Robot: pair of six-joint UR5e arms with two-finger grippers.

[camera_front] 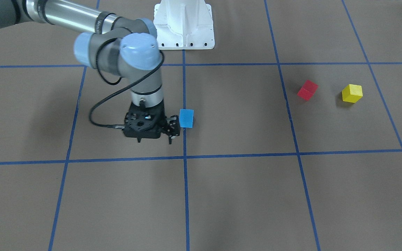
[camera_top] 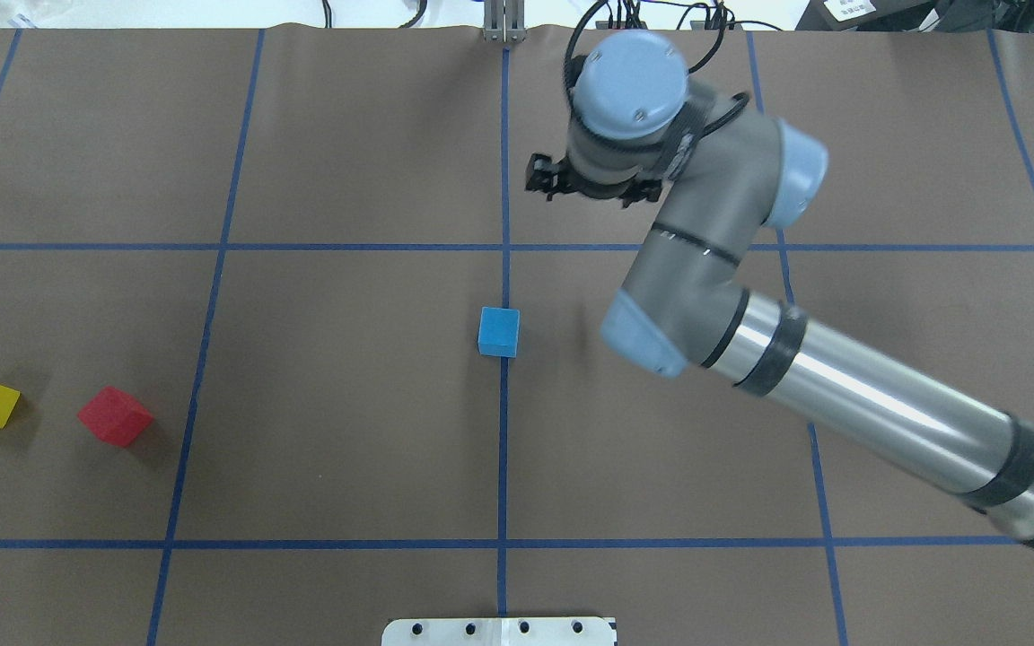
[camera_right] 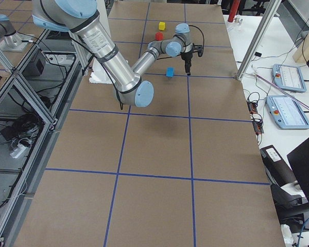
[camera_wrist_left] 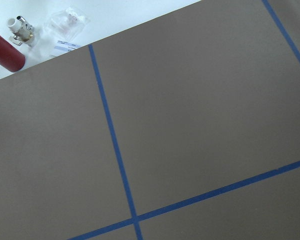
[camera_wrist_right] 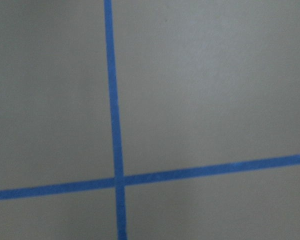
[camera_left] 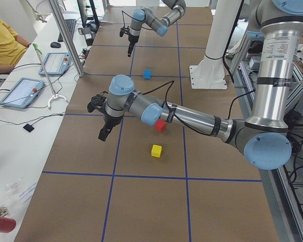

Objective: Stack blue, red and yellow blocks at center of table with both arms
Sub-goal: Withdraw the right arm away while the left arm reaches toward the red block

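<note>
The blue block (camera_front: 186,118) sits alone on the table's middle grid line and also shows in the overhead view (camera_top: 498,331). The red block (camera_front: 307,90) and the yellow block (camera_front: 352,93) lie side by side on the robot's left side, apart from each other. My right gripper (camera_front: 170,134) hangs above the table just beside the blue block, not touching it, open and empty. My left gripper (camera_left: 102,135) shows only in the exterior left view, raised above the table beyond the red block (camera_left: 160,126). I cannot tell whether it is open or shut.
The robot's white base (camera_front: 183,26) stands at the table's near edge behind the blue block. A red bottle (camera_wrist_left: 5,52) and a plastic bag (camera_wrist_left: 67,25) lie off the table's far left corner. Blue tape lines grid the brown tabletop (camera_top: 346,431).
</note>
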